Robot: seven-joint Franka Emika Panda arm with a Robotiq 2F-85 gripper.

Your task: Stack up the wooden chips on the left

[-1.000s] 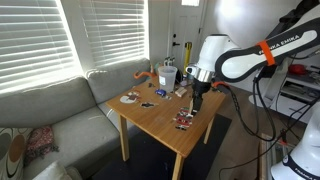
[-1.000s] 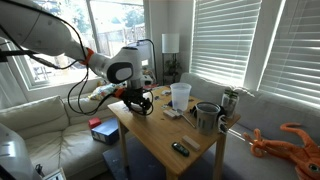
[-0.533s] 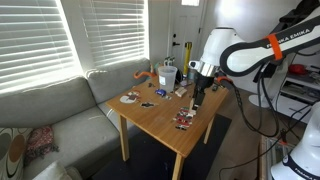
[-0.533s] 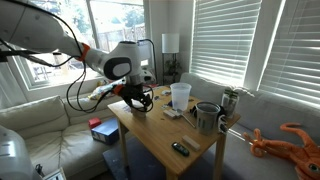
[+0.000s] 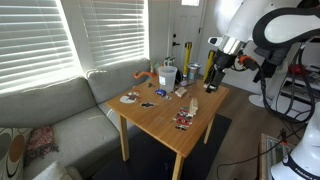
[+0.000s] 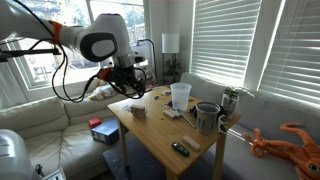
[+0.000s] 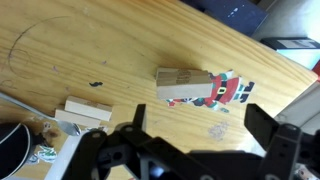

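In the wrist view a pale tan wooden chip block (image 7: 180, 83) lies on the wooden table (image 7: 100, 45), touching a red Santa sticker (image 7: 228, 90). Another flat wooden chip (image 7: 88, 111) lies apart to its left. My gripper (image 7: 200, 128) is open and empty, hovering above the table just short of the block. In both exterior views the gripper (image 5: 213, 80) (image 6: 128, 86) is raised well above the table. A pale chip block (image 6: 138, 111) shows below it, and small pale pieces (image 5: 180, 92) lie near the table's far side.
A white cup (image 5: 166, 75) (image 6: 180, 95), a grey mug (image 6: 207, 117) and a round dark container (image 5: 130, 98) (image 7: 10, 160) stand on the table. A dark-and-red cluster (image 5: 184, 121) lies near the front edge. A sofa (image 5: 60, 110) borders the table.
My gripper has lifted up from low over the table and away from the chips. It is empty, and the chips stay on the table.
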